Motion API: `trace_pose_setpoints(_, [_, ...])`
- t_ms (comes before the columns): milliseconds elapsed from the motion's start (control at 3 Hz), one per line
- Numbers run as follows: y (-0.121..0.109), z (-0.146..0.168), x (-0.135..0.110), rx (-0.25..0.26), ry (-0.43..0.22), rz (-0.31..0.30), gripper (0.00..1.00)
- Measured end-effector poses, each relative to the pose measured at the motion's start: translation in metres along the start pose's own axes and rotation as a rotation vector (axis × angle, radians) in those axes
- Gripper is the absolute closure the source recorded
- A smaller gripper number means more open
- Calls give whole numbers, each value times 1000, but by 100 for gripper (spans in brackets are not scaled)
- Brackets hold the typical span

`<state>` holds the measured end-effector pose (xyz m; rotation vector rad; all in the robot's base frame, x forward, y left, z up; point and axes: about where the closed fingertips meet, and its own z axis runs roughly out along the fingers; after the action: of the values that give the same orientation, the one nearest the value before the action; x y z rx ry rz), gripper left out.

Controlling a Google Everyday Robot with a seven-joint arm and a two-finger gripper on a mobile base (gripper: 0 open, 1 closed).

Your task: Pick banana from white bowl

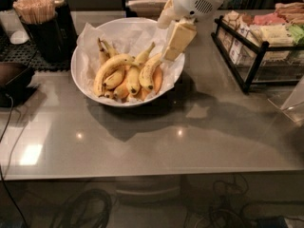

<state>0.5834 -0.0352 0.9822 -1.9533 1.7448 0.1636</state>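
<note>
Hanging over the far-right side of the white bowl (76, 80), the gripper (171, 53) is a cream, slab-like wedge under a rounded white housing. It is partly open and grips nothing. Crinkled paper (90, 34) lines the round bowl. The banana (147, 73) – long, curved, brown-blotched at its near tip – lies rightmost in the heap, its thin stem just beside the gripper's tip. The table (190, 141) is glossy grey.
</note>
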Motion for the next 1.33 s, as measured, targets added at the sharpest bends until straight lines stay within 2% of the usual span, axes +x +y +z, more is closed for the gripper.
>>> trace_pose_setpoints(333, [4,21,2,-35,-15,14,25])
trace_pose_setpoints(1000, [7,61,14,-101,-16,52,30])
trace_pose_setpoints(1333, [3,70,22,-127,14,41,28])
